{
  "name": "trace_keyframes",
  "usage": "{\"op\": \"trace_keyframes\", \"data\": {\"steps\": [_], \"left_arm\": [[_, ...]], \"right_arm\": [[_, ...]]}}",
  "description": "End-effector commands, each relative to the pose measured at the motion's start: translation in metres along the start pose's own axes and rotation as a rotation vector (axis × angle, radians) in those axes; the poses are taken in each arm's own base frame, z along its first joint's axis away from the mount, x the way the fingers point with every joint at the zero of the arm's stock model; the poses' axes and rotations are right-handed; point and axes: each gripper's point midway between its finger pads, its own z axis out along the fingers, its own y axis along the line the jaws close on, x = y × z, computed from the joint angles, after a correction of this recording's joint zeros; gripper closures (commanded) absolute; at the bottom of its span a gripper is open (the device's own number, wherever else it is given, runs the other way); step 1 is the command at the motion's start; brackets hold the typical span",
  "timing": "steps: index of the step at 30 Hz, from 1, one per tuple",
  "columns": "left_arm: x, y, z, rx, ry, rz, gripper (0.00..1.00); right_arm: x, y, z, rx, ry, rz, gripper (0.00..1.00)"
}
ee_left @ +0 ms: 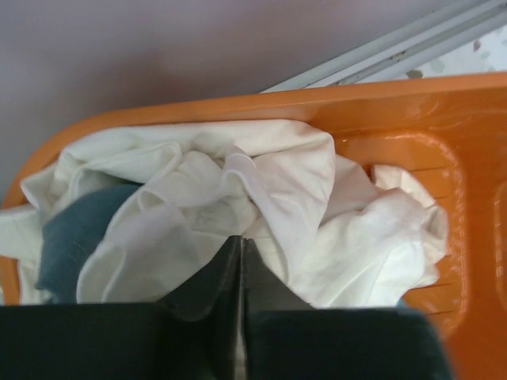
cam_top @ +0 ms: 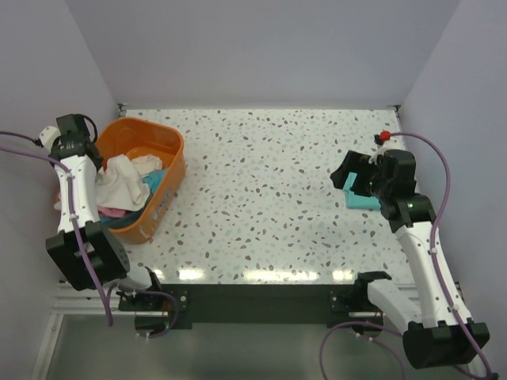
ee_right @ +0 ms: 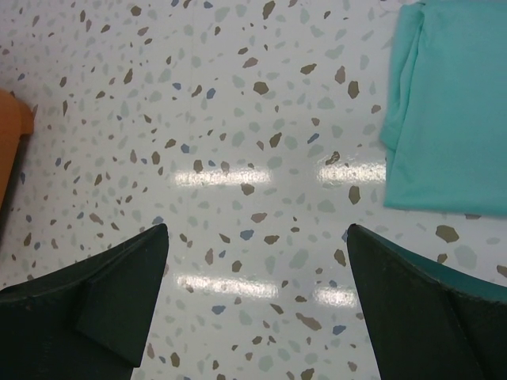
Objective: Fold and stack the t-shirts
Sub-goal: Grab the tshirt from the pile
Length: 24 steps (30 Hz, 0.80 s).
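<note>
The left gripper (ee_left: 240,241) is above the orange plastic basket (ee_left: 396,103), which stands at the left edge of the white speckled stone-pattern table (cam_top: 261,198). Its two dark jaws are drawn narrow, almost meeting, and their tips are above a fold of the crumpled cream-white cloth t-shirt (ee_left: 277,174). The shirt fills most of the basket in loose bunches and spills over its near rim on the arm's side. No print shows on it from here. A piece of blue-grey cloth (ee_left: 75,237) lies tucked under the cream folds on the left of the wrist view. From above, a bit of pink cloth (cam_top: 111,212) shows low in the basket beside the arm.

The right gripper (ee_right: 255,229) hangs over the right side of the table with its jaws spread wide and nothing between them, only bare tabletop. The folded teal-green cloth t-shirt (ee_right: 451,119) lies flat on the table just beyond the right-hand jaw, apart from it. From above, the shirt is partly hidden under the right arm's wrist and sits well apart from the basket
</note>
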Motion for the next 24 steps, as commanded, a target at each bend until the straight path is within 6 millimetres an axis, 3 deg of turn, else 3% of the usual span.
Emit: {"op": "trace_keyframes", "data": {"steps": [1,4,9,10,13,15,17,19,20,23,24], "left_arm": [[-0.018,-0.010,-0.009,0.051,-0.044,-0.011,1.00],[-0.036,-0.022,-0.027,0.141,-0.087,-0.020,1.00],[-0.081,-0.047,-0.097,0.389,-0.202,-0.036,1.00],[-0.102,-0.053,-0.125,0.463,-0.260,-0.048,1.00],[-0.127,-0.083,-0.194,0.751,-0.342,-0.028,1.00],[-0.131,-0.105,-0.238,0.966,-0.356,0.014,1.00],[-0.137,-0.111,-0.275,1.083,-0.379,0.048,1.00],[-0.138,-0.103,-0.281,1.050,-0.370,0.035,1.00],[-0.147,-0.089,-0.267,0.932,-0.395,-0.016,1.00],[-0.141,-0.053,-0.225,0.653,-0.361,-0.072,1.00],[-0.131,-0.044,-0.213,0.594,-0.320,-0.068,0.80]], "right_arm": [[-0.009,0.003,-0.006,-0.010,-0.040,-0.022,0.02],[-0.011,0.002,-0.007,-0.004,-0.046,-0.024,0.01],[-0.013,0.002,-0.010,0.003,-0.053,-0.024,0.01],[-0.013,0.001,-0.011,0.006,-0.054,-0.023,0.01],[-0.015,0.001,-0.013,0.007,-0.069,-0.022,0.01],[-0.015,0.000,-0.014,0.011,-0.074,-0.024,0.01],[-0.015,0.000,-0.014,0.013,-0.073,-0.019,0.01],[-0.011,0.000,-0.013,0.011,-0.061,-0.016,0.01],[-0.010,-0.001,-0.013,0.013,-0.057,-0.015,0.01],[-0.006,-0.005,-0.012,0.029,-0.043,-0.014,0.01],[-0.005,-0.005,-0.012,0.031,-0.040,-0.016,0.01]]}}
